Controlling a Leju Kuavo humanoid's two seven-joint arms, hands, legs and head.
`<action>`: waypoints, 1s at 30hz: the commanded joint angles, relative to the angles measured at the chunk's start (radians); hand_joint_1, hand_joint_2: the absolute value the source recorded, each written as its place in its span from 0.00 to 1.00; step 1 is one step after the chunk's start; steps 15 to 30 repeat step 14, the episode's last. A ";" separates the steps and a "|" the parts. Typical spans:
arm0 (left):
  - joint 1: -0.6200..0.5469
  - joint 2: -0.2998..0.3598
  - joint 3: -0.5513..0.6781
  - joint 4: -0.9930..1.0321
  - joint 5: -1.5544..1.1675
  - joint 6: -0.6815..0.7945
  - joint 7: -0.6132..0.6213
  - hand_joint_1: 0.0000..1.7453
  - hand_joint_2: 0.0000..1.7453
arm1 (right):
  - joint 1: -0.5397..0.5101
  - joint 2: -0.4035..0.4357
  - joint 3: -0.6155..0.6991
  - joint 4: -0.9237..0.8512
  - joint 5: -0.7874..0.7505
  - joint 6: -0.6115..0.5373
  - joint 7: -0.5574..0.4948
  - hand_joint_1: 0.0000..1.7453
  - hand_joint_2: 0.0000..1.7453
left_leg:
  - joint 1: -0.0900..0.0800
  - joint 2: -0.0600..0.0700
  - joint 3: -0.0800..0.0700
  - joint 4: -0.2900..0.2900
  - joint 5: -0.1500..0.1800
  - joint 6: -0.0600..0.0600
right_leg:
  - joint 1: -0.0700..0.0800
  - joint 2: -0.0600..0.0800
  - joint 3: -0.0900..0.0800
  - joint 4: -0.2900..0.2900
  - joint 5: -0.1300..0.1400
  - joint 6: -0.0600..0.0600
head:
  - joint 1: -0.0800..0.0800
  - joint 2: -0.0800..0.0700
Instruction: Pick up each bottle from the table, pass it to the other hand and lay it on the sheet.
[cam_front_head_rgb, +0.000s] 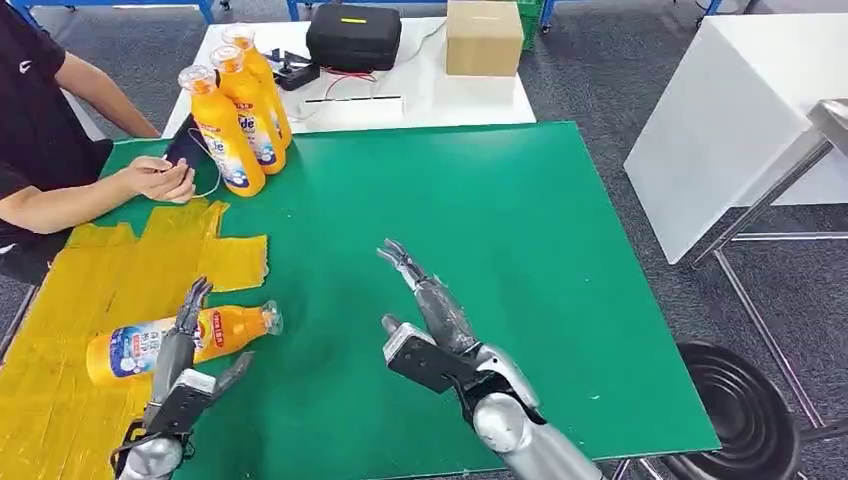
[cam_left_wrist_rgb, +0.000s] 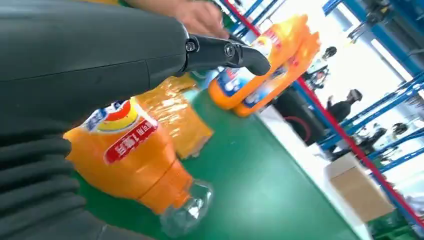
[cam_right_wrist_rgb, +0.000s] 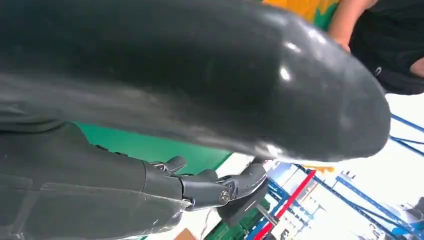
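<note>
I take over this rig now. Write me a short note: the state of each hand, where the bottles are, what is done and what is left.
Left hand: open, fingers spread over the lying bottle, not gripping it.
Right hand: open, above the green table, holding nothing.
Done: one bottle lies on the yellow sheet, its cap end reaching over the sheet's edge.
Left: three bottles stand upright at the table's far left corner, next to a person's hand. Each needs picking up, passing and laying down.

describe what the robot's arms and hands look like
Both arms are silver metal with rounded joints. The right hand has a black boxy palm and slim grey-black fingers. The left hand matches it. Up close, its cover is grey and ribbed, with a dark jointed finger.
</note>
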 joint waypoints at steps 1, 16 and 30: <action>0.089 -0.141 0.124 -0.326 0.313 -0.345 -0.021 0.00 0.00 | 0.161 0.028 -0.060 -0.127 0.177 -0.180 -0.070 0.00 0.00 | 0.002 -0.003 0.000 0.002 -0.002 -0.001 | 0.002 -0.002 0.001 0.001 -0.002 0.000 | 0.000 0.000; 0.293 -0.265 -0.224 -0.527 0.427 -0.368 -0.036 0.00 0.00 | 0.360 0.082 -0.024 -0.229 0.212 -0.415 -0.222 0.00 0.00 | 0.000 -0.003 -0.001 0.002 -0.004 0.000 | 0.001 -0.002 0.000 0.000 -0.004 -0.001 | 0.000 0.000; 0.293 -0.265 -0.224 -0.527 0.427 -0.368 -0.036 0.00 0.00 | 0.360 0.082 -0.024 -0.229 0.212 -0.415 -0.222 0.00 0.00 | 0.000 -0.003 -0.001 0.002 -0.004 0.000 | 0.001 -0.002 0.000 0.000 -0.004 -0.001 | 0.000 0.000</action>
